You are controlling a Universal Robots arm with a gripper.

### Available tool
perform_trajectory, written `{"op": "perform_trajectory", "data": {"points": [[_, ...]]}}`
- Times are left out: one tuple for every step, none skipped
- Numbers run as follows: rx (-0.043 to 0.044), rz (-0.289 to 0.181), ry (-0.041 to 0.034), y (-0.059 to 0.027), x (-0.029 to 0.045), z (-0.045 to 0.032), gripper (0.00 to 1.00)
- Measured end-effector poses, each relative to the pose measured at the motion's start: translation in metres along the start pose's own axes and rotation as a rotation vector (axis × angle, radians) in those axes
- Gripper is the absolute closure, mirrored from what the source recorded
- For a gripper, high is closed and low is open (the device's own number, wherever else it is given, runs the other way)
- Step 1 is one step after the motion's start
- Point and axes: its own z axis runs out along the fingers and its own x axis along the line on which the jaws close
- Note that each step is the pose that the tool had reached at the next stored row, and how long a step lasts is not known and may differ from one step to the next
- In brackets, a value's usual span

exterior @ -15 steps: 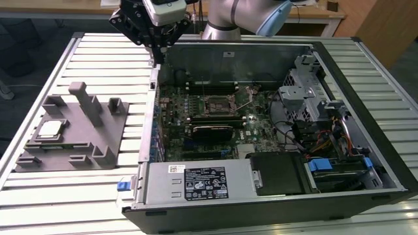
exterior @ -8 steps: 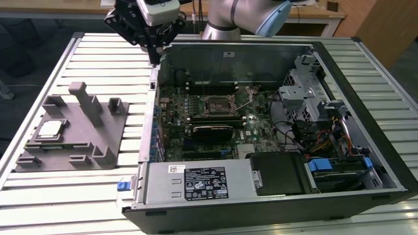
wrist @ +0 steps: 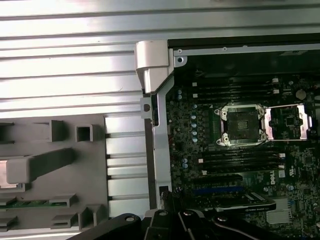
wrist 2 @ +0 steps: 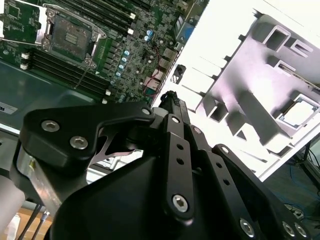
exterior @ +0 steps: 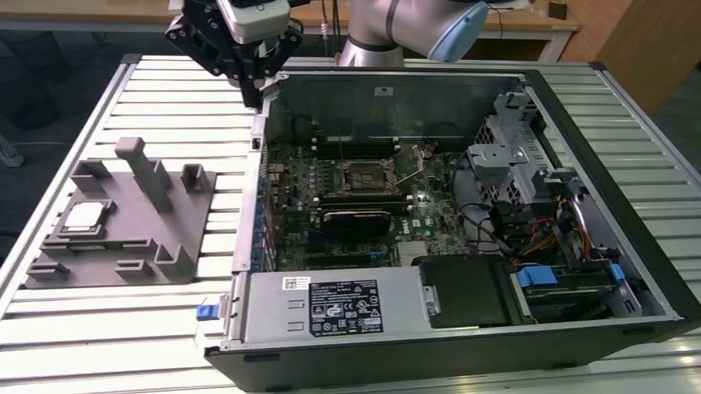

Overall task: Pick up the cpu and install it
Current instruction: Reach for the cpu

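The cpu [exterior: 85, 216] is a small pale silvery square lying in a pocket of the grey plastic tray [exterior: 121, 246] on the exterior view's left; in the second wrist view the cpu [wrist 2: 298, 112] rests in the same tray [wrist 2: 260, 65]. My gripper [exterior: 254, 100] hangs above the far left corner of the computer case, apart from the cpu, its black fingers [wrist 2: 171, 100] drawn together with nothing between them. The motherboard's socket [exterior: 367, 174] stands open with its metal plate swung aside, as the first wrist view's socket [wrist: 242, 125] makes plain.
The open computer case [exterior: 460, 328] lies on a slatted metal table [exterior: 164, 98]. Its left wall [wrist: 160, 135] rises between tray and motherboard. Upright posts [exterior: 137, 164] stand on the tray. Drive cages and cables [exterior: 537, 205] fill the case's right side.
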Motion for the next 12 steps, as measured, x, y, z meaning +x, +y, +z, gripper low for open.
{"op": "perform_trajectory", "data": {"points": [[0.0000,0.000,0.0000,-0.0001,0.0009,0.0000,0.89],[0.0000,0.000,0.0001,-0.0001,0.0017,-0.0001,0.89],[0.0000,0.000,0.0001,-0.0002,0.0026,-0.0001,0.89],[0.0000,0.000,0.0001,-0.0003,0.0033,-0.0001,0.89],[0.0000,0.000,0.0000,-0.0003,0.0040,-0.0001,0.89],[0.0000,0.000,0.0000,-0.0004,0.0047,-0.0001,0.89],[0.0000,0.000,0.0000,-0.0004,0.0053,-0.0001,0.89],[0.0000,0.000,0.0000,-0.0005,0.0060,-0.0002,0.89],[0.0000,0.000,0.0001,-0.0005,0.0066,-0.0002,0.89],[0.0000,0.000,0.0000,-0.0006,0.0073,-0.0002,0.89],[0.0000,0.000,0.0000,-0.0006,0.0081,-0.0002,0.89],[0.0000,0.000,0.0000,-0.0007,0.0088,-0.0003,0.89]]}}
